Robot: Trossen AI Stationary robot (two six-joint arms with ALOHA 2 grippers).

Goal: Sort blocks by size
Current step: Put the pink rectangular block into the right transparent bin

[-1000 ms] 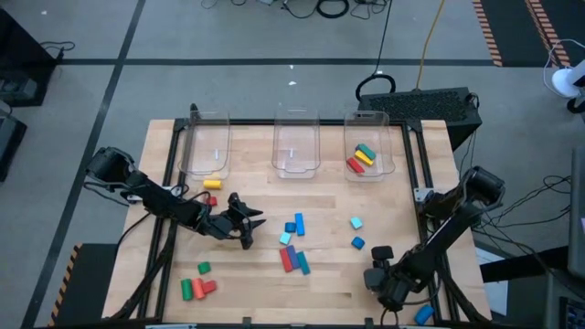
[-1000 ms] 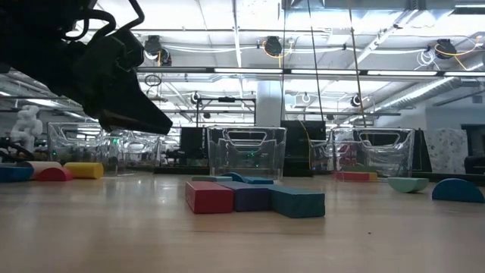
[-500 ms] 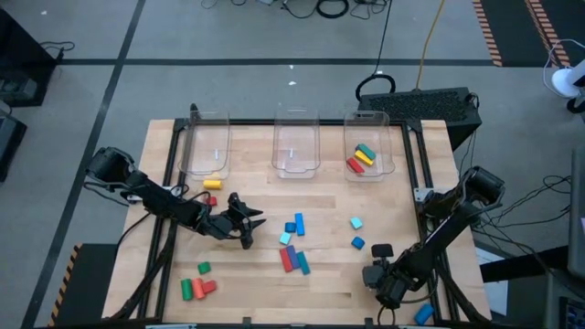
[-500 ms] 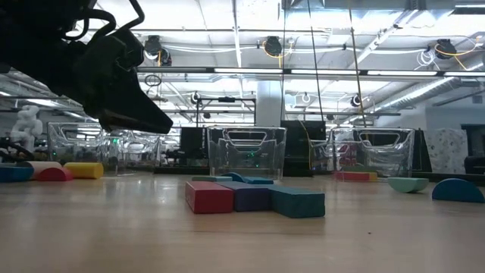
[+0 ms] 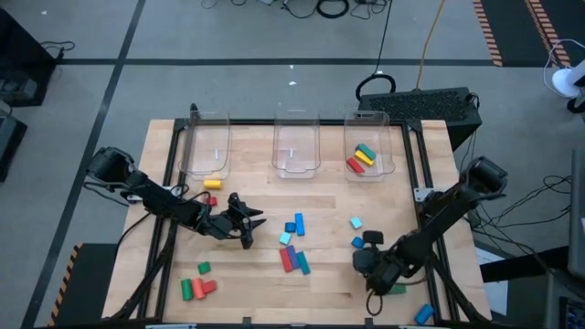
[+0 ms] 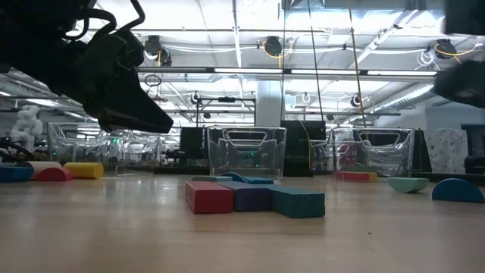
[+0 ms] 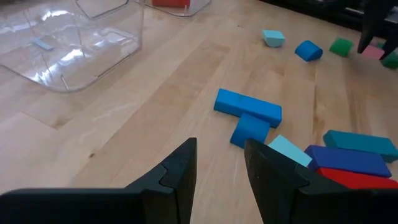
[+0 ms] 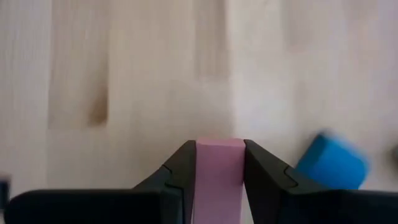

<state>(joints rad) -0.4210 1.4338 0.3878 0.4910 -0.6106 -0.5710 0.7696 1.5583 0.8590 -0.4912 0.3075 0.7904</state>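
My right gripper [image 5: 359,262] is over the table's near right part, shut on a pink block [image 8: 219,177]. A blue block [image 8: 329,167] lies on the wood beside it. My left gripper [image 5: 254,228] is open and empty over the table's left middle. It points at two blue blocks [image 7: 249,115] and at the red, blue and teal bars [image 5: 293,260] that lie side by side on the wood. A light blue block [image 5: 356,222] and a blue one [image 5: 357,242] lie right of centre. Green, red and orange blocks [image 5: 196,288] lie near left. My right gripper pinches the pink block between its two fingers, on two opposite sides [image 8: 219,163]. The fingers point down from above. The block's end shows between the fingertips, and the rest is hidden between the fingers.
Three clear bins stand along the far edge. The left one [image 5: 206,146] has a yellow block [image 5: 212,184] in front of it. The middle one [image 5: 295,146] holds no blocks. The right one [image 5: 368,137] holds green, yellow and red blocks. A blue block [image 5: 422,314] lies at the near right corner.
My right gripper has moved from the near right corner toward the table's left and far edges, and its arm now shows at the low view's top right.
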